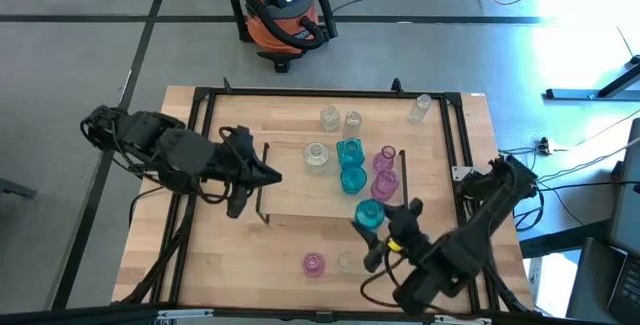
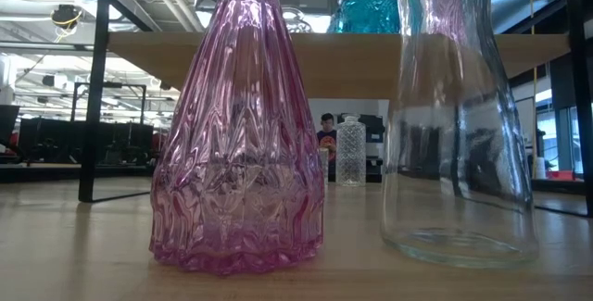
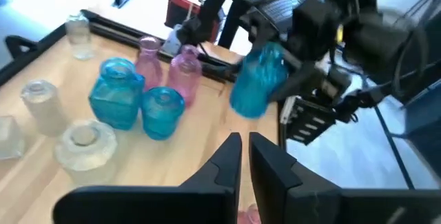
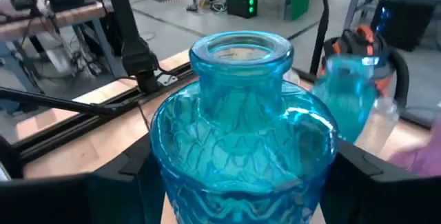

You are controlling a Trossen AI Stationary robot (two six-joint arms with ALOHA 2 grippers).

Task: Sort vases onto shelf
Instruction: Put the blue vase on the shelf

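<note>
my right claw is clamped around a round teal vase, its ribbed glass and thick rim filling my wrist view so that both fingers are cut off at its sides. seen from above, that vase sits at about 5 o'clock on the shelf, at its near edge. my left claw hovers at the shelf's 9 o'clock end, fingers nearly pinched together, holding nothing. on the shelf stand two more teal vases, two pink ones and a clear one. on the table, a fluted pink vase and a clear vase loom in the low view, tops cut off.
</note>
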